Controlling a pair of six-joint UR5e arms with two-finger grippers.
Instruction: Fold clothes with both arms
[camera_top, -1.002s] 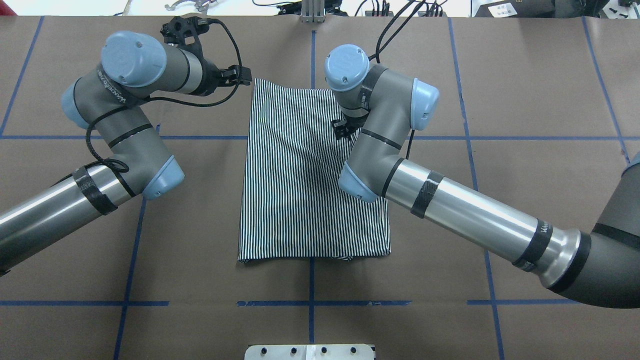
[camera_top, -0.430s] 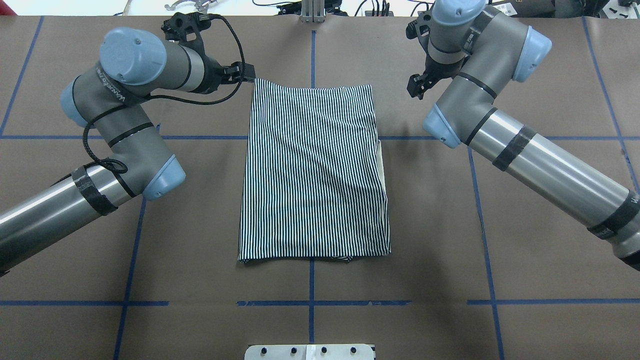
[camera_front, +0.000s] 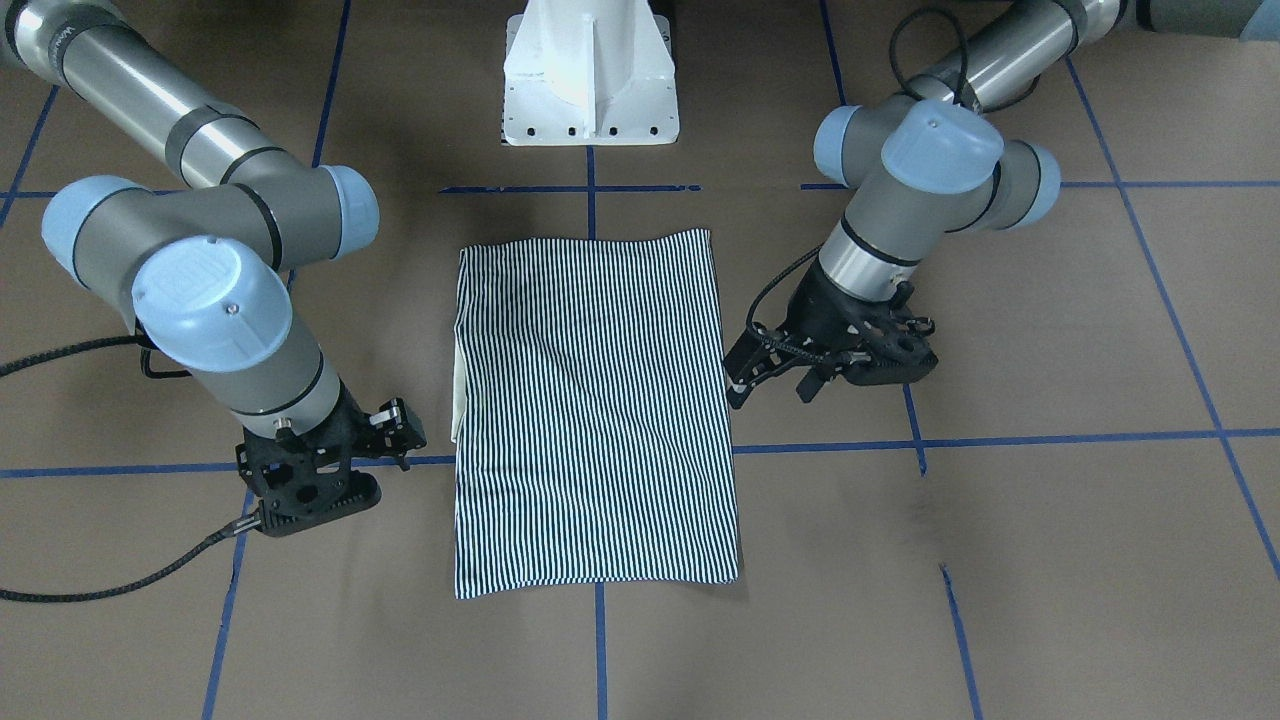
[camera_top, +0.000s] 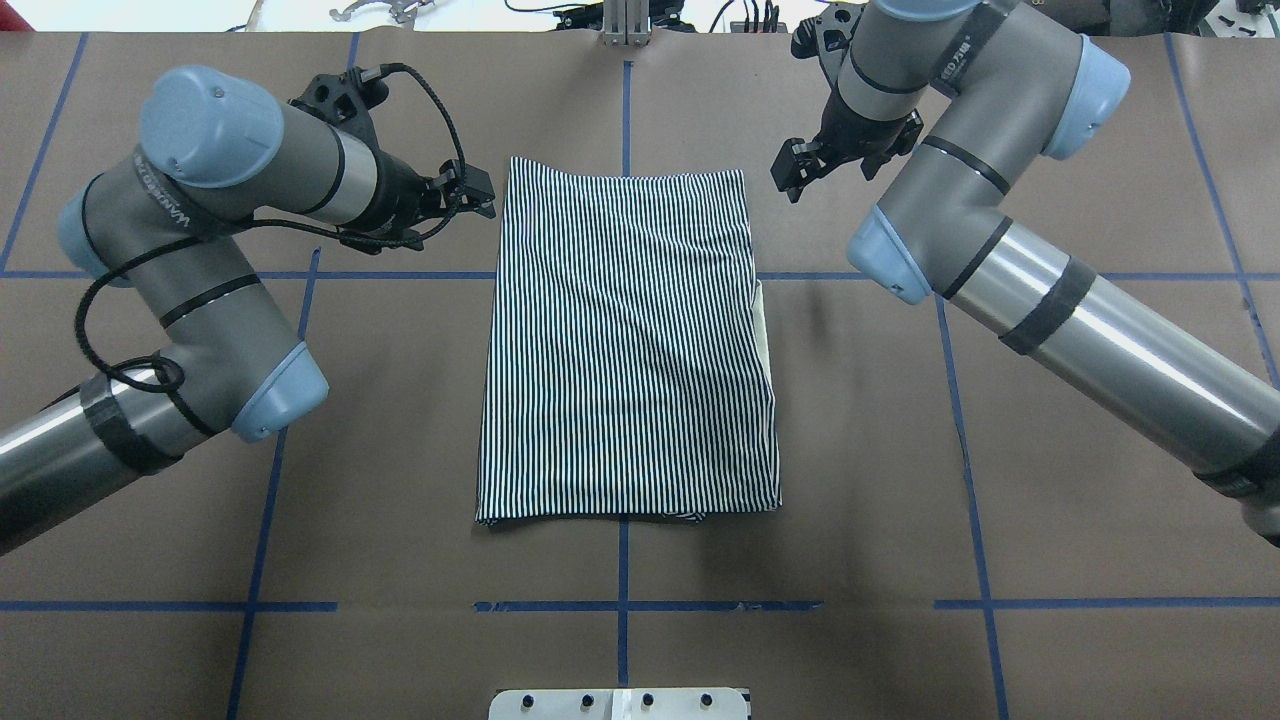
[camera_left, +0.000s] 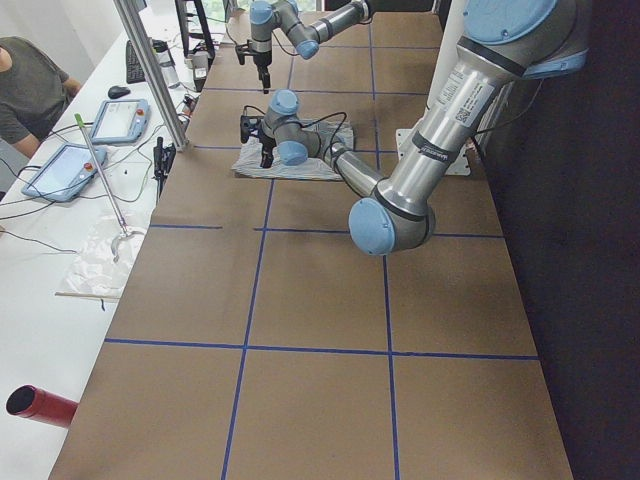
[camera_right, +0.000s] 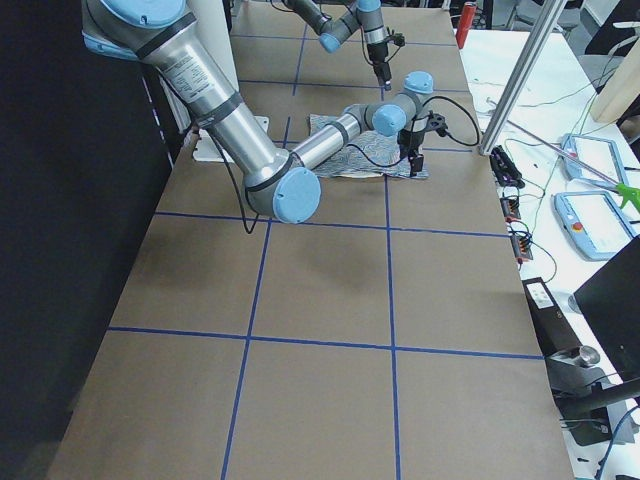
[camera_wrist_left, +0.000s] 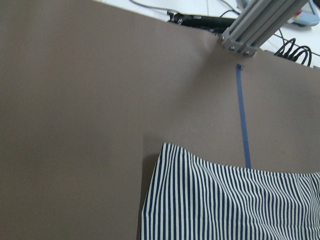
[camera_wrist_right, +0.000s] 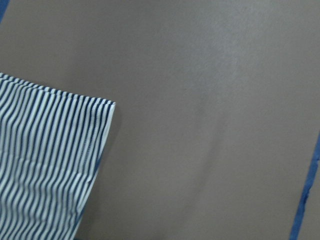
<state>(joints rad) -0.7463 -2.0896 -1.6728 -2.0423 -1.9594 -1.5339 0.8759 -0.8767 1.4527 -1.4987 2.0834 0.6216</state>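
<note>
**Both grippers empty at the far corners of the folded shirt**

The black two-finger left gripper (camera_top: 478, 196) is hovering with its jaws parted and nothing between them. It is sitting just beside the far-left corner of the cloth, not touching it. Across the way, the black two-finger right gripper (camera_top: 790, 172) is hanging a little off the far-right corner, its jaws looking parted too and holding nothing. Between them, the navy-and-white striped polo shirt (camera_top: 625, 340) is lying flat at the middle of the table. It is folded into a tall rectangle with the sleeves tucked out of sight, and a thin cream strip (camera_top: 762, 325) is peeking out along its right edge.

The shirt is looking light, soft and limp. Once lifted it is probably going to sag and drape, and its stacked layers are likely to slide apart. The best hold is probably a pinch through all layers at each far corner, with both arms lifting together and carrying that edge toward the near hem.

Around it, the brown paper-covered table (camera_top: 400, 520) is showing blue tape lines (camera_top: 700, 605). The white pedestal base (camera_front: 590, 80) is standing beyond the near hem. A black looped cable (camera_top: 441, 108) is trailing off the left wrist and is worth watching. Off the far edge, a person (camera_left: 30, 90) is at a bench beside grey tablets (camera_left: 120, 120). Nothing is lying between either gripper and its corner.
</note>
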